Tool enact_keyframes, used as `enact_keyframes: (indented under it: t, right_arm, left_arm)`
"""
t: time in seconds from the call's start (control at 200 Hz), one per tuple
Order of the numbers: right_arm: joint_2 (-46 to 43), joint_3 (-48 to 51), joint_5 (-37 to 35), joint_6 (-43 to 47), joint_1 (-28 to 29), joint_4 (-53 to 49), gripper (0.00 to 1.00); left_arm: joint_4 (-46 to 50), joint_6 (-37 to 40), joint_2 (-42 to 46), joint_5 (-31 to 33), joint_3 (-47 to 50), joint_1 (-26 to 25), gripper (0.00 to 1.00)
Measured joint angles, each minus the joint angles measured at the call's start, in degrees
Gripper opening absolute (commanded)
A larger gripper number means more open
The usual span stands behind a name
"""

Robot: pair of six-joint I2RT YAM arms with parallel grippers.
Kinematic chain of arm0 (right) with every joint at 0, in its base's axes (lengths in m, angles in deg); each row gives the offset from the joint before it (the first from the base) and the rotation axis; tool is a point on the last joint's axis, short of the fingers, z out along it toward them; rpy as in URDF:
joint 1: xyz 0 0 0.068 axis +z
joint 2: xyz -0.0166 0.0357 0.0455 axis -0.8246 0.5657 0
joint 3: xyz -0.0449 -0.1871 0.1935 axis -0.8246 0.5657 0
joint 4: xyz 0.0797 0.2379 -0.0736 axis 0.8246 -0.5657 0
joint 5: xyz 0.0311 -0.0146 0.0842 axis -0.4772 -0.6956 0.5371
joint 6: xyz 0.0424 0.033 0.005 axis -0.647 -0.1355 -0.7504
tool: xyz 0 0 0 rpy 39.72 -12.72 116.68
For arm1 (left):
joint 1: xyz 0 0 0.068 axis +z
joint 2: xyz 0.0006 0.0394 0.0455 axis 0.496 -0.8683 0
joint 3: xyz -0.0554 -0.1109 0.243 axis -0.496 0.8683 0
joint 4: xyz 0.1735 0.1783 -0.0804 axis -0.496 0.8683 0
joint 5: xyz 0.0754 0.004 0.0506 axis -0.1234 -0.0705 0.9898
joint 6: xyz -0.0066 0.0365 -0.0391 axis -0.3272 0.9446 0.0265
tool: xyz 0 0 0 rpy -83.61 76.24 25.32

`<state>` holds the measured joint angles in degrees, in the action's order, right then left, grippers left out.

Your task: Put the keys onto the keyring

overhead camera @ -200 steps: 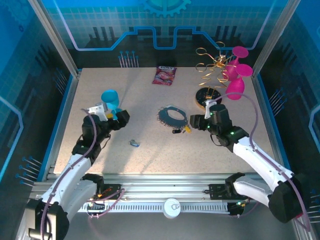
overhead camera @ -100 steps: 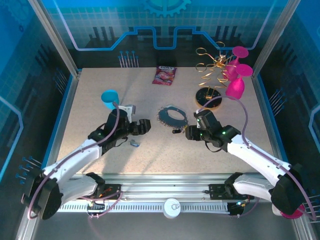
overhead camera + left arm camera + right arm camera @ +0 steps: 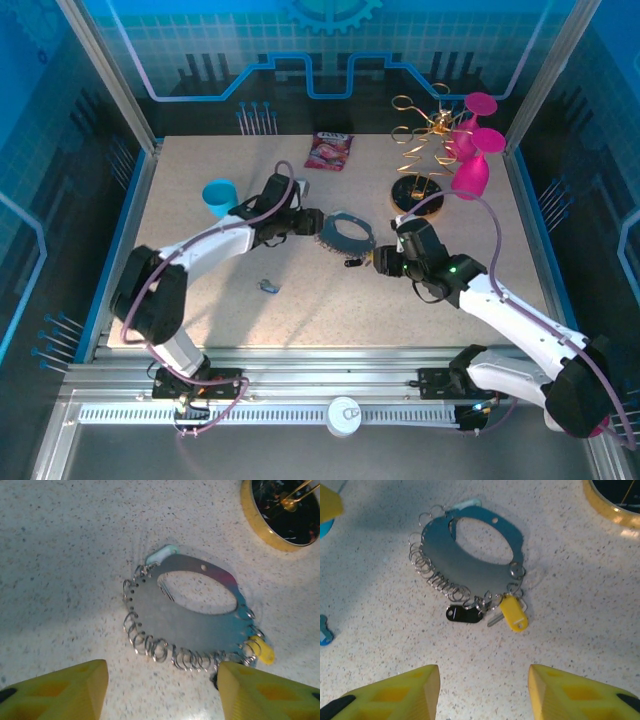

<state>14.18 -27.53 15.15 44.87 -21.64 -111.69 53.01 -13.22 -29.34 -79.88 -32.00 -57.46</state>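
Keyring (image 3: 450, 562), one yellow key (image 3: 514, 614), one black key (image 3: 464, 615).

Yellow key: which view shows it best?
Right wrist: the yellow key lies in full, head and blade, at the keyring's edge beside a black key. Left wrist catches just its head poking from behind the keyring. In top external it is too small to tell.

Keyring (image 3: 455, 562) ahead of the right jaws: bluish-grey, silvery loops. Yellow key (image 3: 514, 613) and black key (image 3: 463, 615) nearer the jaws. Table (image 3: 570, 610) pale beige, finely speckled dark.
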Motion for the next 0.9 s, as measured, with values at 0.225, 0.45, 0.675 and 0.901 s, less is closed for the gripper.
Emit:
enact_keyframes:
  t: [0.225,0.45,0.675,0.901]
  right_arm:
    - [0.98,0.7,-0.46,1.53,-0.66,6.08,0.45]
    - [1.14,3.37,-0.63,1.6,-0.72,9.25,0.43]
    - [2.38,3.76,-0.61,1.6,-0.72,11.15,0.42]
    - [3.56,3.78,-0.61,1.55,-0.72,11.52,0.42]
  left_arm:
    - [2.84,-0.39,-10.56,2.16,-8.59,0.0,0.52]
    - [5.27,-2.21,-15.04,2.1,-12.85,0.83,0.45]
    - [5.33,-3.72,-17.66,0.33,-15.02,3.04,0.38]
    - [6.64,-4.39,-19.91,-1.44,-16.92,3.17,0.34]
